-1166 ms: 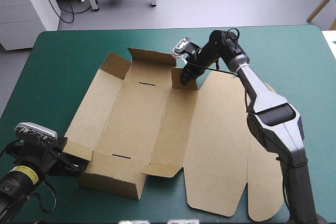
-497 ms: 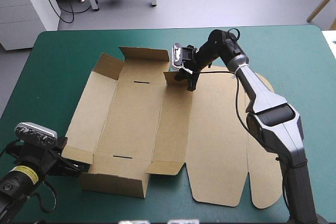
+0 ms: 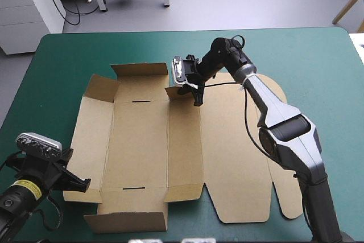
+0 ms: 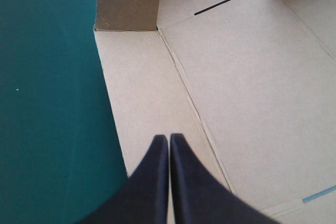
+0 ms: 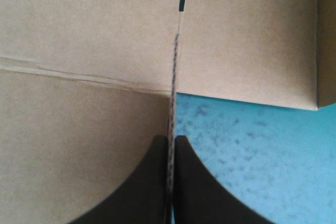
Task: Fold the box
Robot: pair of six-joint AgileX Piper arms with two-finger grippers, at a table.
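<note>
The right claw point(image 5: 171, 139) pinches a flap of the brown box point(image 3: 139, 140) edge-on in a narrow grip, the rest lying flat ahead. The left claw point(image 4: 169, 139), pressed together and seemingly empty, hangs with a box panel beneath it

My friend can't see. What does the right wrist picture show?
The right gripper is shut on a sheet of the brown box, seen edge-on between its black fingers. More board lies ahead, teal-green cover beside it.

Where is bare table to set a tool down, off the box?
Bare teal-green cover lies between the box and the far right corner, and along the table's left edge. Crowded: the middle, under the box and the right gripper.
</note>
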